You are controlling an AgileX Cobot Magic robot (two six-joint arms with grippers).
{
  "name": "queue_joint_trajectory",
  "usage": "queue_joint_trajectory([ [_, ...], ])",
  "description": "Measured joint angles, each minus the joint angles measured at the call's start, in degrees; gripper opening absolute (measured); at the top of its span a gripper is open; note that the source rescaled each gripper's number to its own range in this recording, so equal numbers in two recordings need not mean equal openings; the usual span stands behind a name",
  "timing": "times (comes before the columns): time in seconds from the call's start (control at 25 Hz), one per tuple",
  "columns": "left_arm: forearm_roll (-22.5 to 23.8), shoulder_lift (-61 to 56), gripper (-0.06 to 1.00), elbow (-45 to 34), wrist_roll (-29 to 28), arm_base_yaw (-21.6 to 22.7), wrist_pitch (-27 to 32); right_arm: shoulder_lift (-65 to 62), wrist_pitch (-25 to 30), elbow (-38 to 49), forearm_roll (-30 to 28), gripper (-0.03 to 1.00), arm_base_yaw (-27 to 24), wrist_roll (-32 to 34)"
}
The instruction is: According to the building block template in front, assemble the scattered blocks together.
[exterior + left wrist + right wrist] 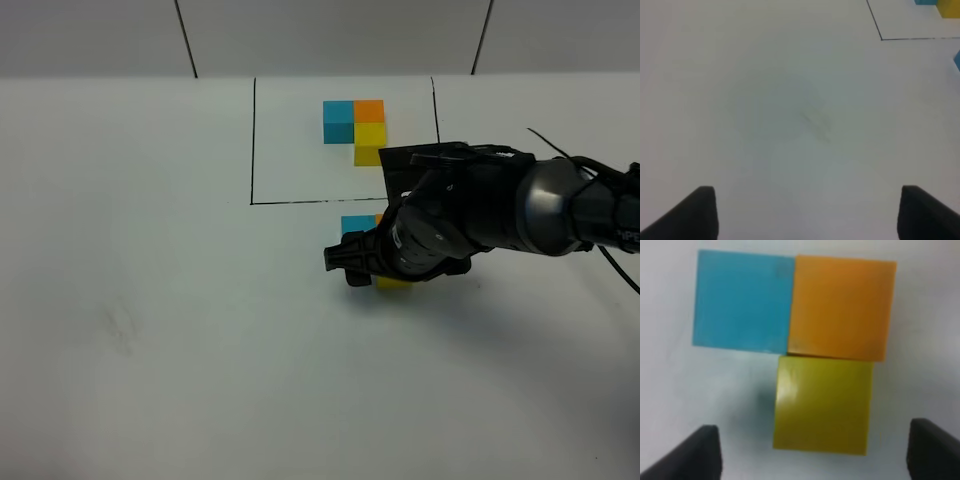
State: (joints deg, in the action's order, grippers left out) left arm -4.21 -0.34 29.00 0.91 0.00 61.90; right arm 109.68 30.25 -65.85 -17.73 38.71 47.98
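The template, an L of joined blue, orange and yellow cubes [355, 130], lies inside a thin black-line frame [253, 140] at the back. Just in front of the frame, the loose blue cube [742, 300], orange cube [840, 307] and yellow cube [822, 407] sit touching in the same L shape. My right gripper [815, 455] is open above them, its fingertips wide apart on either side of the yellow cube and not touching it. In the exterior high view the right arm [450, 215] hides most of these cubes. My left gripper [807, 215] is open and empty over bare table.
The white table [150, 300] runs to a back wall with dark seams [186, 40]. A faint smudge [812, 122] marks the table under the left gripper. A black cable [615, 270] trails off the right arm.
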Motion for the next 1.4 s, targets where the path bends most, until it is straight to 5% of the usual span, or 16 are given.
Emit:
queue_joint_trajectory([
  [0.24,0.0,0.0,0.6,0.0,0.0,0.0,0.0,-3.74,5.02,0.06,2.22,0.62,-3.9,-15.73],
  [0.48,0.0,0.0,0.6,0.0,0.0,0.0,0.0,-5.61,9.84,0.06,17.38,0.63,-16.58,-37.31],
  [0.64,0.0,0.0,0.6,0.0,0.0,0.0,0.0,-7.75,11.85,0.06,22.6,0.68,-24.96,-47.56],
  [0.96,0.0,0.0,0.6,0.0,0.0,0.0,0.0,-18.23,13.27,2.29,22.98,0.8,-38.03,-48.99],
  [1.2,0.0,0.0,0.6,0.0,0.0,0.0,0.0,-34.65,12.46,12.13,23.04,0.81,-41.95,-46.32],
  [1.4,0.0,0.0,0.6,0.0,0.0,0.0,0.0,-45.63,18.93,14.6,20.36,0.81,-42.62,-45.58],
])
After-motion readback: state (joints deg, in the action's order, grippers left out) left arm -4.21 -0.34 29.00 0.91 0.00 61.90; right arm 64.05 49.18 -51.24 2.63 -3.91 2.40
